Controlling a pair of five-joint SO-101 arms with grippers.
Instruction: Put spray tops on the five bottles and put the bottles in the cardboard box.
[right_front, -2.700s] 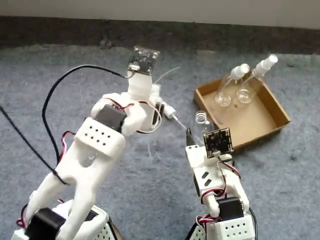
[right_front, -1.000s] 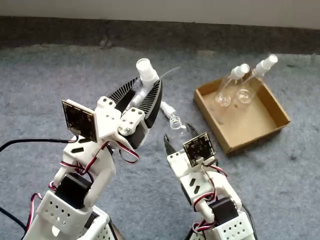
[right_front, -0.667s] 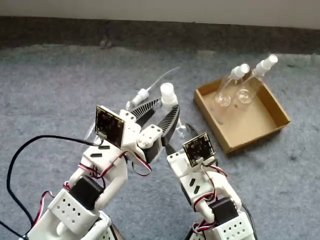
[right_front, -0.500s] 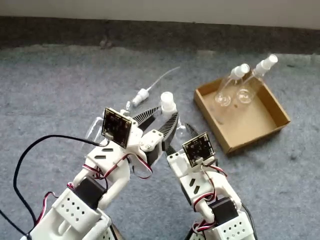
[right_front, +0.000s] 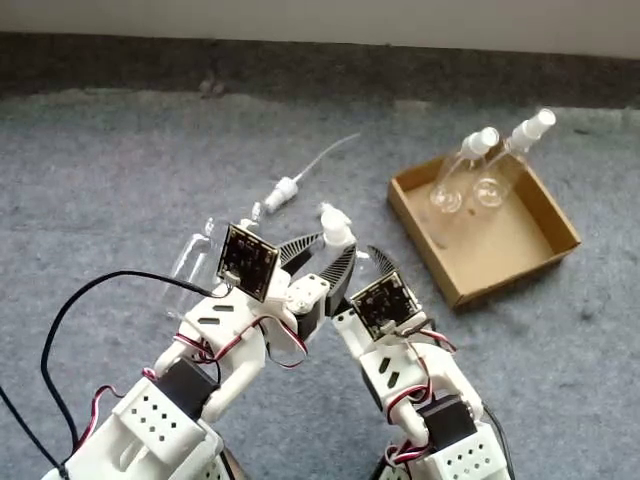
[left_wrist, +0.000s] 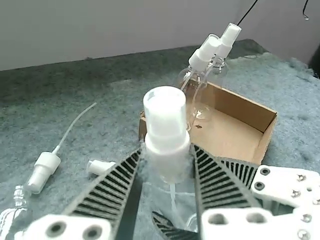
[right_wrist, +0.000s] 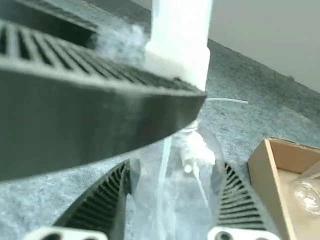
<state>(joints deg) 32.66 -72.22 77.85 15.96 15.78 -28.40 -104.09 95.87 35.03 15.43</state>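
Observation:
My left gripper (left_wrist: 166, 155) is shut on a white spray top (left_wrist: 165, 132), held upright with its dip tube hanging down. Directly below it a clear bottle (right_wrist: 175, 200) stands between the fingers of my right gripper (right_wrist: 172, 205), which is shut on it; the tube runs down inside the bottle. From above, the spray top (right_front: 335, 225) and left gripper (right_front: 322, 255) sit against the right gripper (right_front: 362, 272) at mid-table. The cardboard box (right_front: 560, 228) lies to the right with two capped bottles (right_front: 462, 165) (right_front: 510, 150) leaning in its far corner.
A loose spray top (right_front: 283, 190) with a long tube lies on the grey carpet behind the grippers. A clear bottle with no top (right_front: 190, 262) lies to the left of the left arm. A small white cap (left_wrist: 100, 166) rests near them.
The left arm already had the spray top near mid-table, rose a little and brought it slightly right onto the bottle held by the right gripper. The right arm moved a little to the left and turned.

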